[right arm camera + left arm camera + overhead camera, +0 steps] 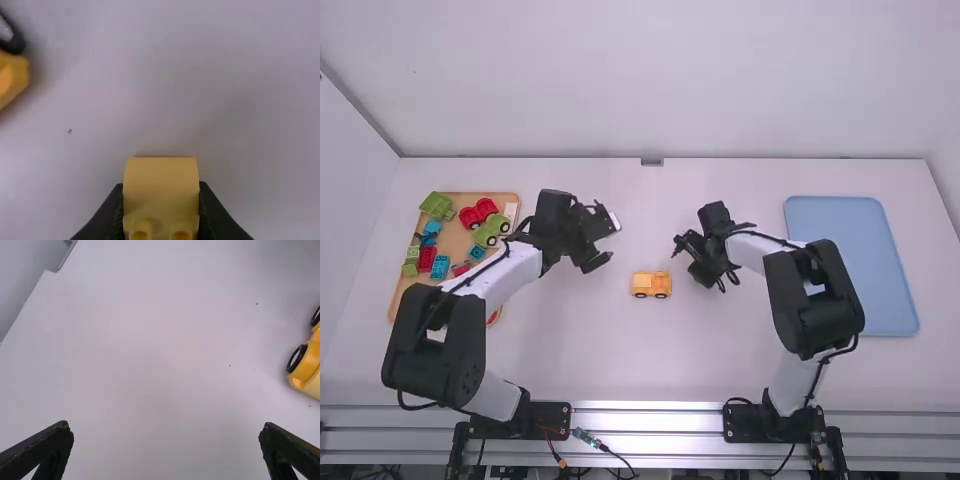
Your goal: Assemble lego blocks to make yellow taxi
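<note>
Well, both wrist views crop the toy car [308, 363] (yellow-orange).

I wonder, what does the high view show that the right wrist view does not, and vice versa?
The high view adds the wooden tray, its coloured blocks, the blue tray and the left gripper. The right wrist view adds the yellow block held in the right gripper. Both show that gripper, the yellow vehicle and the white table.
</note>
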Tool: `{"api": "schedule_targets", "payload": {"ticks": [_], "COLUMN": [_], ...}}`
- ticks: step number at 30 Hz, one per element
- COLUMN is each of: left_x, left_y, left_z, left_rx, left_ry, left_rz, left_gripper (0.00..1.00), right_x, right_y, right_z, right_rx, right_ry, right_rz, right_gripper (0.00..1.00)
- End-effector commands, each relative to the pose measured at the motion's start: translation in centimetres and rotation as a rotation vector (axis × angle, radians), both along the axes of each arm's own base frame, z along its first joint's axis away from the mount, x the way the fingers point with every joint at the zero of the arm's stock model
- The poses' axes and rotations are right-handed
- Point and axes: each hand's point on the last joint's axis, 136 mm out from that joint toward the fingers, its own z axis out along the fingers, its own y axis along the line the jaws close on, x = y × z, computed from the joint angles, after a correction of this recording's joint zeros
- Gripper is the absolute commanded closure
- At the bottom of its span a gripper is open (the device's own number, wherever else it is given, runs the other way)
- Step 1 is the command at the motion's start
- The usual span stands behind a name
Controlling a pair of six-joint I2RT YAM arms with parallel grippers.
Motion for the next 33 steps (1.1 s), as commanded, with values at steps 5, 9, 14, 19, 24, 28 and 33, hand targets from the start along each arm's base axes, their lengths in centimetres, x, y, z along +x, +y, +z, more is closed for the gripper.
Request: {"api": "schedule_targets", "payload": {"ticks": [5,9,14,19,24,28,33], "left_x": [0.4,0.7,0.7,0.7,0.7,0.8,0.8], "left_y": [0.2,0.2,0.1,0.2,0.1,0.1,0.1], "left_z": [1.2,1.4,1.5,1.5,1.6,1.6,1.6], "left_rx": [-0.019,-0.044,-0.047,-0.051,-0.051,-0.051,-0.051], "left_ry": [-0.041,-0.038,-0.041,-0.04,-0.042,-0.042,-0.042], "left_rz": [0.013,0.042,0.04,0.046,0.043,0.044,0.044], "left_gripper": [0.01,0.01,0.01,0.01,0.01,0.01,0.01], "right_x": [2.8,2.2,0.7,-0.4,-2.4,-2.9,-3.0], "right_y": [0.3,-1.5,-1.5,-1.4,-2.7,-2.5,-2.3], "right_z": [0.0,-0.3,-0.6,-0.1,-0.6,-0.7,-0.8], "right_rx": [0.159,0.18,0.233,0.312,0.233,0.207,0.185], "right_ry": [0.007,0.084,0.239,0.429,0.511,0.508,0.476], "right_rz": [-0.666,-1.053,-1.254,-1.493,-1.825,-1.88,-1.867], "right_gripper": [1.0,1.0,1.0,1.0,1.0,0.99,0.09]}}
